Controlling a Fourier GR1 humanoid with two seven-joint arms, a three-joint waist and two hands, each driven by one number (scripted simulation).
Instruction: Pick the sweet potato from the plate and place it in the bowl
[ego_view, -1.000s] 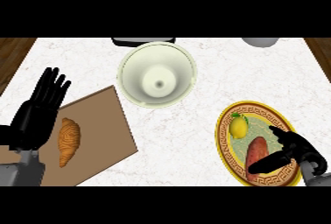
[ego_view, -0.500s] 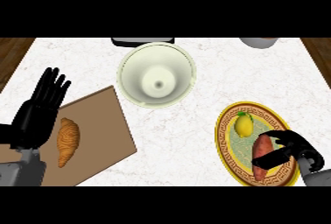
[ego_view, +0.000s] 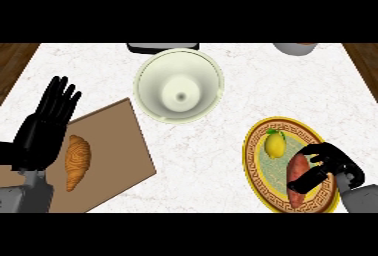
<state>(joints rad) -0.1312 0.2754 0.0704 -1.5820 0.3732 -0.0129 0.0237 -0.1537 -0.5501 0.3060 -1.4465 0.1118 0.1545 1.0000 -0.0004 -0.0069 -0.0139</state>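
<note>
Sweet potato (ego_view: 297, 175) on plate (ego_view: 256, 150), right hand (ego_view: 332, 167) fingers curled round it

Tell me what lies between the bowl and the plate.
Head view: nothing; only bare marble counter lies between the bowl and the plate.

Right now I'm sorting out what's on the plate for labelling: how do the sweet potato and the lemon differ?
The sweet potato is reddish brown and long with tapered ends; the lemon is yellow, rounder and smaller. The right hand curls its fingers round the sweet potato, while the lemon lies untouched nearer the bowl. Both rest on the gold-rimmed plate.
</note>
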